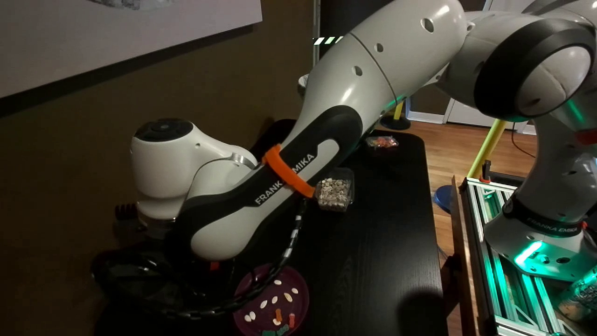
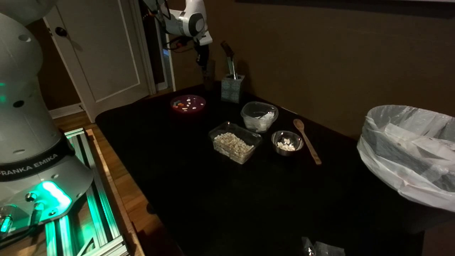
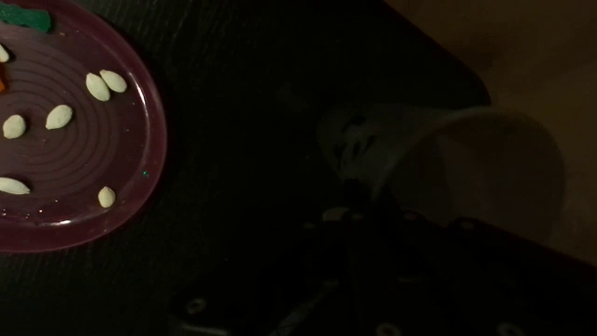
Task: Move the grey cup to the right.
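Grey cup point(image 3: 443, 161): one, at three o'clock from the purple plate point(image 3: 86, 147) in the wrist view. Gripper point(image 3: 368, 200): at the cup's rim; too dark to tell whether holding. Progress: reach apparently done; rightward shift and release judged outstanding.

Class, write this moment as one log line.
Gripper: at grey cup; Grip: too dark to tell; Purple plate: apart from cup, seeds on it

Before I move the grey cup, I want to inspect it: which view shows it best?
The wrist view: the grey cup is largest there, mouth visible, though dim. An exterior view shows it small and faint; elsewhere I cannot make it out.
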